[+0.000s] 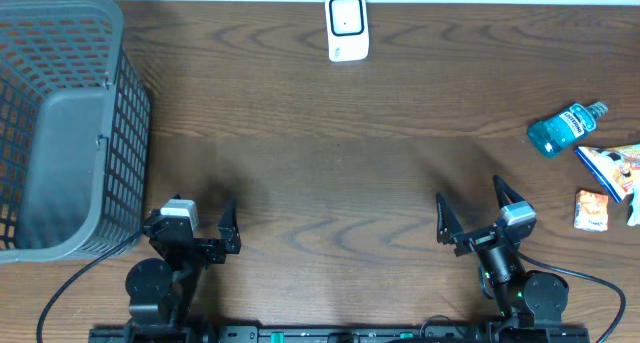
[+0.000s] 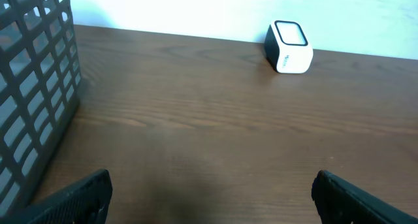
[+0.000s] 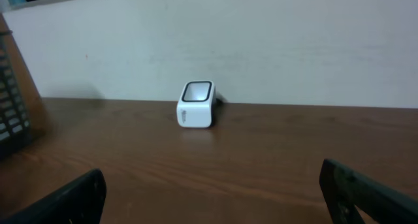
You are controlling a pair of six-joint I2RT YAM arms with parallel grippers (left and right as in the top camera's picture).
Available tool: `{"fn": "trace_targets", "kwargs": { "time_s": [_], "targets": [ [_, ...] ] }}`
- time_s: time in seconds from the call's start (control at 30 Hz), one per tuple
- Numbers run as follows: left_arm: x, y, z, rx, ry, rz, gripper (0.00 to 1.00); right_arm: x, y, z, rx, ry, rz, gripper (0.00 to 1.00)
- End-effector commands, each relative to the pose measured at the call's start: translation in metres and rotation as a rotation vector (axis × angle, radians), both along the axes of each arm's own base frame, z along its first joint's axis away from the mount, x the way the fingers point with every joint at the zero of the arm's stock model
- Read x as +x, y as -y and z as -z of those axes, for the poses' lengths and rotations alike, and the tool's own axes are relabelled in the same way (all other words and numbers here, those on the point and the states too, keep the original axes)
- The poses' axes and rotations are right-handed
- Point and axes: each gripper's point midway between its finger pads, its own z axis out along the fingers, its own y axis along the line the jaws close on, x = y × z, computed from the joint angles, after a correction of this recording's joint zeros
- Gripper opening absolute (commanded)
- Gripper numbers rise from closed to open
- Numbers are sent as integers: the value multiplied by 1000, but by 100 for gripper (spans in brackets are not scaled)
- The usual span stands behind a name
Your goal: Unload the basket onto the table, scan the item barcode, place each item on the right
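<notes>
A white barcode scanner [image 1: 347, 26] with a dark-rimmed pale window stands at the table's far edge, also seen in the left wrist view [image 2: 289, 46] and the right wrist view [image 3: 196, 104]. At the right edge lie a blue bottle [image 1: 566, 127], a white and blue packet [image 1: 612, 167] and a small orange packet [image 1: 591, 209]. My left gripper [image 1: 190, 223] [image 2: 210, 185] is open at the front left, holding nothing. My right gripper [image 1: 475, 208] [image 3: 212, 178] is open at the front right, left of the packets, with only bare wood between its fingers.
A large grey mesh basket [image 1: 60, 133] fills the left side of the table, close to the left arm; its wall [image 2: 32, 87] shows in the left wrist view. A pale wall [image 3: 261, 41] rises behind the scanner.
</notes>
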Motion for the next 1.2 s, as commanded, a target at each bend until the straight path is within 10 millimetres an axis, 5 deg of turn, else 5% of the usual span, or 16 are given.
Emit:
{"fn": "trace_targets", "kwargs": {
  "time_s": [0.0,0.23,0.5,1.17],
  "targets": [
    [-1,2,-7,4,18,10,98,-1,-1,1,14,-9,-5,99],
    [-1,2,-7,3,18,10,98,3,11,27,22,-117,76,99],
    [-1,2,-7,4,18,10,98,8,41,31,172,-162,259,99],
    [-1,2,-7,4,18,10,98,8,37,31,45,-137,239,99]
  ]
}}
